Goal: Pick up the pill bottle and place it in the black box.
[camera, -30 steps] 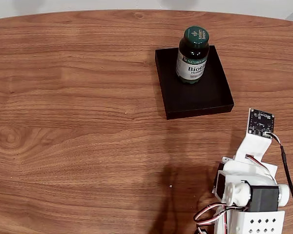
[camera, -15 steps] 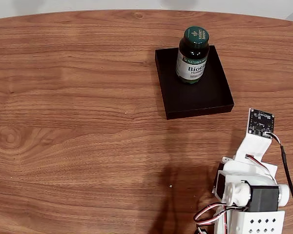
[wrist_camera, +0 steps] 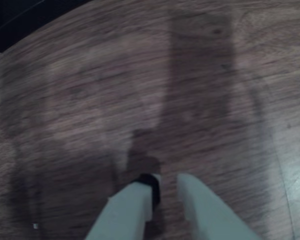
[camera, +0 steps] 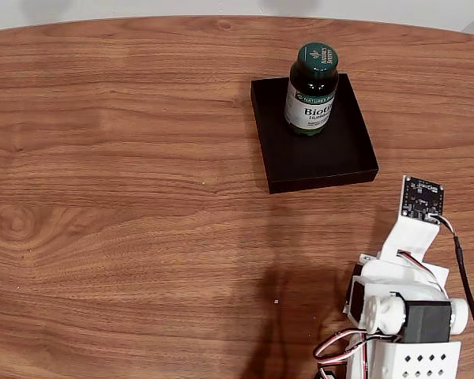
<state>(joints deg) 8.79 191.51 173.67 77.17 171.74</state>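
In the fixed view, wide bare wood of the table [camera: 126,158] is being shown across the left and middle, grain running sideways. Further right, the box [camera: 332,162] is being seen lying flat on the table near the far edge, and the bottle [camera: 311,88] is being carried upright inside it, at the far end of the box, green cap on and the white label facing the camera. Nothing is being held against the bottle; it is standing free. At the lower right corner the arm [camera: 403,308] is being seen folded back low over the table, well apart from the box, with a small dark circuit board at its upper end and wires being looped beside its base.

In the wrist view, a dark corner of the box [wrist_camera: 10,22] is being glimpsed at the upper left. At the bottom the gripper [wrist_camera: 166,182] is being shown over bare wood, its two pale fingers [wrist_camera: 202,210] being kept a narrow gap apart, nothing being pinched between them
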